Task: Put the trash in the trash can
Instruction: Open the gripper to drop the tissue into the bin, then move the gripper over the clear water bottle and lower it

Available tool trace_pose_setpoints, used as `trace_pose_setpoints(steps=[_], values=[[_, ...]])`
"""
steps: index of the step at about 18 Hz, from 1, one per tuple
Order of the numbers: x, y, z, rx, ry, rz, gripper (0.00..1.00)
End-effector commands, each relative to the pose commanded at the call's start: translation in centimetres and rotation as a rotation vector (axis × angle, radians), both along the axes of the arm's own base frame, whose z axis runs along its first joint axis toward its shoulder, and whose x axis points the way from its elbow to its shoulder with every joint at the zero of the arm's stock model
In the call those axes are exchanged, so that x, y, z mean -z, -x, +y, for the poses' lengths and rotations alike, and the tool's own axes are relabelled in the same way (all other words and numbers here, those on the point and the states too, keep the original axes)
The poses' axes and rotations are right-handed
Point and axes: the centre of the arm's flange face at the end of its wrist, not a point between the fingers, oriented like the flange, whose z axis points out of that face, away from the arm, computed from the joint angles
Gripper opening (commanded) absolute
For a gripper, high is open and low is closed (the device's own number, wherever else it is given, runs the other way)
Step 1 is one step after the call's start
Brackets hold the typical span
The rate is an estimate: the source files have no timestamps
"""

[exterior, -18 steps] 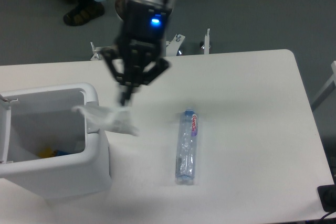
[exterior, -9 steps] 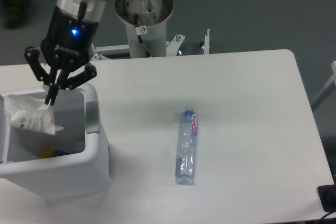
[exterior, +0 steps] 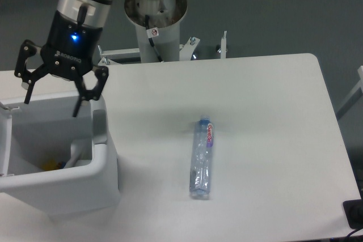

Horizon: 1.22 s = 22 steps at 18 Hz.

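The hand (exterior: 51, 100) was held spread wide and empty over the bin (exterior: 105, 160). The bottle (exterior: 202, 157) lay flat on the tabletop (exterior: 272, 111), well right of the bin; it was judged next to be fetched.

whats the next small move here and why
Probably lift and swing toward the bottle. The gripper hangs open and empty over the trash can, with no wrapper in its fingers, while the bottle lies alone on the table.
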Motion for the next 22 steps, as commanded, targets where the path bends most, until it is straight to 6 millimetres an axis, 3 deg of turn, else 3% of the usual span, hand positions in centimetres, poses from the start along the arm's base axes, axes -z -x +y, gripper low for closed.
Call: trace_pose_setpoints(steps=[5, 8, 11, 13, 16, 19, 22], values=[[3.9, 14.6, -6.3, -0.219, 0.048, 0.005, 1.00], [8.5, 17.8, -6.2, -0.172, 0.186, 0.114, 1.00], [15.6, 21.4, -5.1, -0.166, 0.374, 0.155, 1.00], [18.5, 22.3, -4.5, -0.147, 0.406, 0.136, 1.00], [21.5, 21.6, -2.6, -0.081, 0.430, 0.128, 1.00], [26.5, 20.6, -0.4, 0.036, 0.481, 0.122, 1.00], [30.8, 18.9, 0.4, 0.175, 0.514, 0.137, 1.00]])
